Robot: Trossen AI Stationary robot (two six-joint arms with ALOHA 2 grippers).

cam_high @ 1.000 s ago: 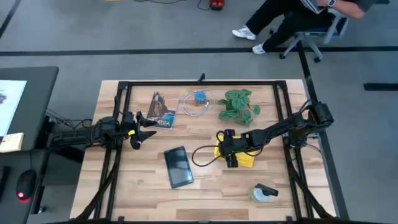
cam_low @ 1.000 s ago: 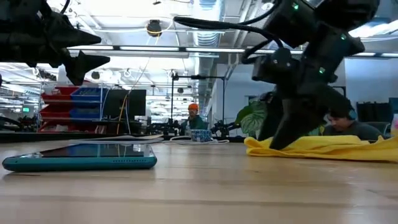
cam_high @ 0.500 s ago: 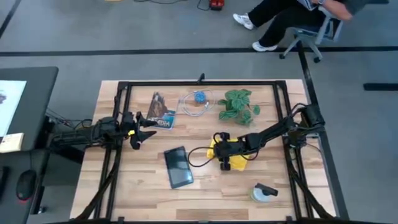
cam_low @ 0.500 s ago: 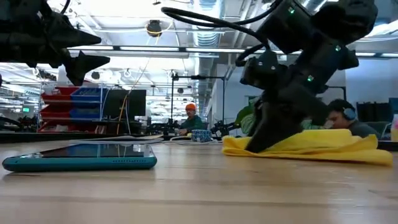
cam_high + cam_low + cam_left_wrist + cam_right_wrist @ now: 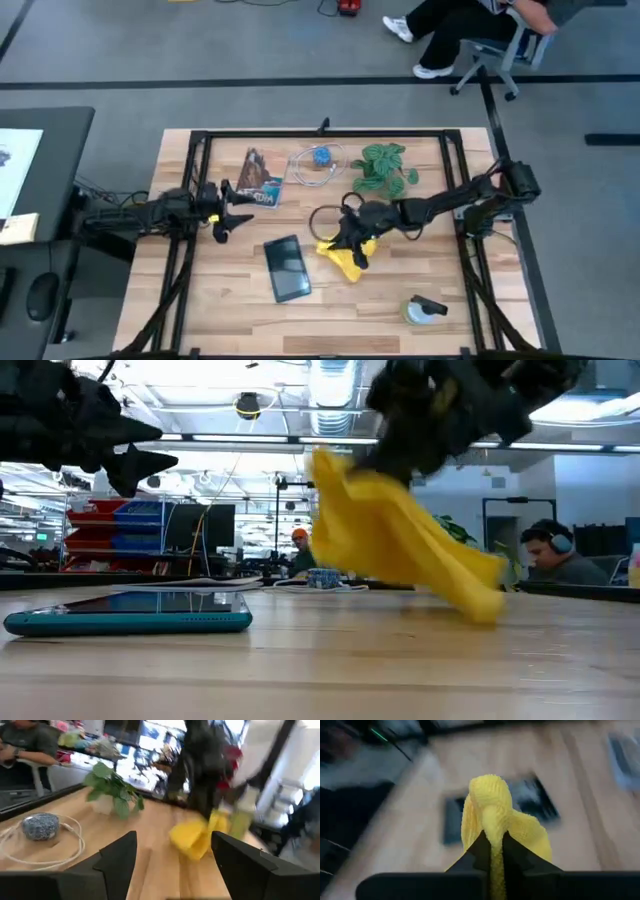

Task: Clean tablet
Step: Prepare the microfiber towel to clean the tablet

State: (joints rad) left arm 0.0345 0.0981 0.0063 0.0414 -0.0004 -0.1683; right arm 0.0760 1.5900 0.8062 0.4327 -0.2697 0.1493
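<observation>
The tablet (image 5: 287, 268) lies flat on the table (image 5: 330, 320), screen up. Just beside its right edge, the right gripper (image 5: 349, 232) is held above the wood, its fingers pinched on a yellow cloth (image 5: 344, 254), which hangs in a loose fold with its low end near the boards. Beyond the tablet's left side, the left gripper (image 5: 236, 211) is held with fingers spread, nothing between them.
</observation>
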